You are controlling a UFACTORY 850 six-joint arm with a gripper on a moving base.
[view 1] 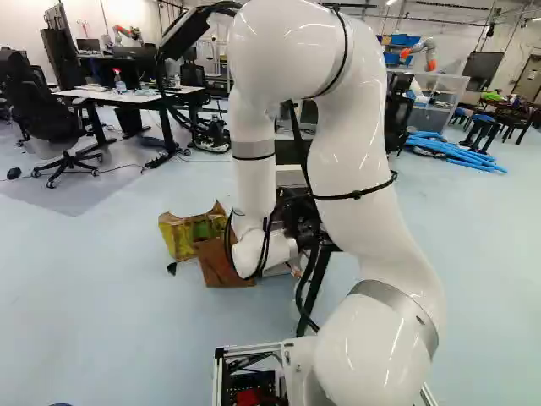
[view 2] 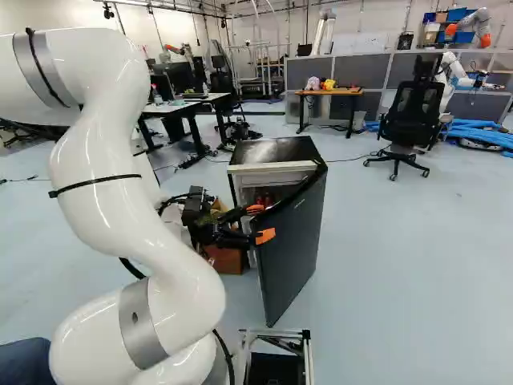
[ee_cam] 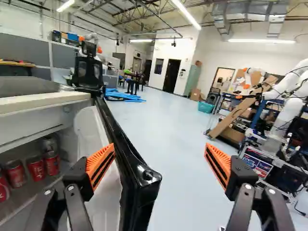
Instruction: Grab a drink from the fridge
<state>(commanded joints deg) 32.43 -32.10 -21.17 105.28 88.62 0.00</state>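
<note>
Partly cut off in the wrist view, several cans sit in the fridge [view 2: 293,241]; the hand [view 2: 264,222] gapes wide, empty; pale floor [view 2: 409,281] right, desk [view 1: 127,96] far left.

No readable text; print on red cans [ee_cam: 36,168] too small.

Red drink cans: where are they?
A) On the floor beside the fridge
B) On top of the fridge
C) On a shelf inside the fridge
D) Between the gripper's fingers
C: the wrist view shows the red cans on a shelf behind the open door.
</note>
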